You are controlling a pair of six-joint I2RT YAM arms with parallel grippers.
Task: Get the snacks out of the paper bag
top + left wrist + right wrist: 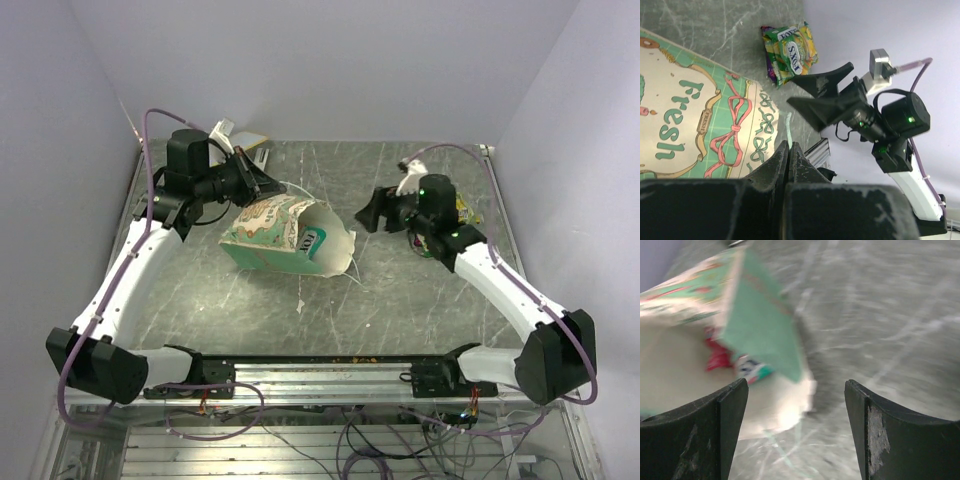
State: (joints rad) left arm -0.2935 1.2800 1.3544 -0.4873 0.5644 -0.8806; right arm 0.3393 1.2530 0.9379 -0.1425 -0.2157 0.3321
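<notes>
From above, the paper bag point(265, 225) lies on its side. Its mouth faces my right gripper point(368, 215), which hangs spread just off it. My left gripper point(262, 185) is at the bag's upper edge, near the mouth.

Left wrist: those fingers pinch a thin pale-green string handle of the bag. A green-yellow packet point(790, 50) lies beyond it.

Right wrist, blurred: a red-and-white packet point(750, 371) sits just inside the mouth. I judge it light, crinkly and slippery, so I'd pinch its crimped edge.

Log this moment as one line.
left pincer: shut on paper bag | right pincer: open, facing bag mouth | bagged snacks: visible | loose snacks: on table
</notes>
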